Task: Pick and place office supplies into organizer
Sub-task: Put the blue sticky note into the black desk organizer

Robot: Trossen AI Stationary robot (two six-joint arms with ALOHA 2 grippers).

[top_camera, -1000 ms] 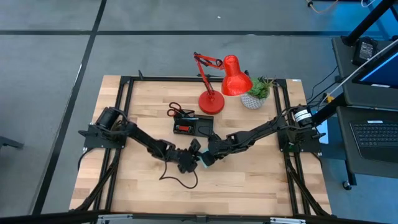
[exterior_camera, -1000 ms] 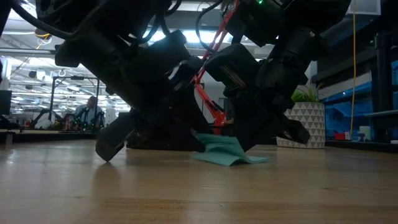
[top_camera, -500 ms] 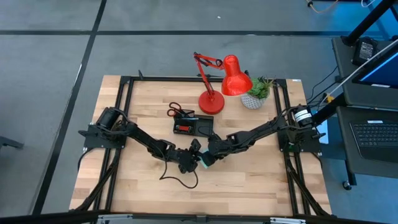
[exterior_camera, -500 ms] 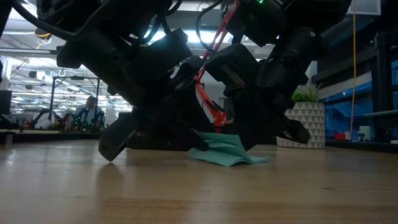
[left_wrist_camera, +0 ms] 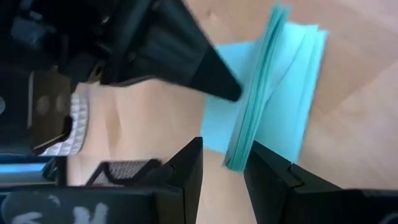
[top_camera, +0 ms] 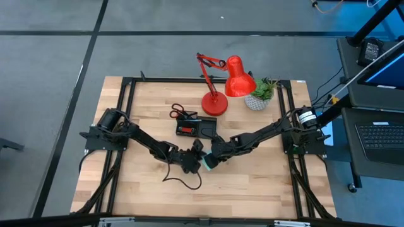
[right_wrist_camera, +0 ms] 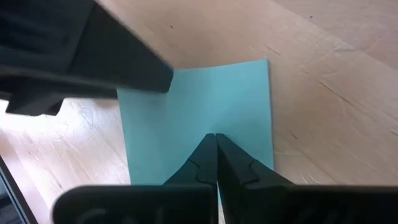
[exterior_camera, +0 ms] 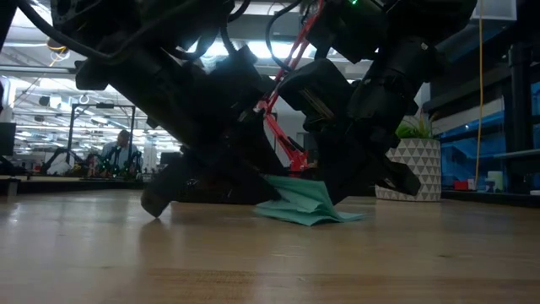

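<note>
Sticky pad point(left_wrist_camera: 267, 118) on edge between part-open left end effector point(left_wrist_camera: 225, 171) fingers; closed right end effector point(right_wrist_camera: 215, 163) pinning top sheet.

From overhead I get even, soft light on the wooden surface point(top_camera: 145, 189), with only faint shadows under the arms. At table height the ceiling lights point(exterior_camera: 34, 59) of the room glare behind the arms, which read as near-black silhouettes, and the near planks are blurred. My left wrist picture is soft all over, brightly lit. The right wrist picture is sharper on the wood grain, its nearest dark parts out of focus.
</note>
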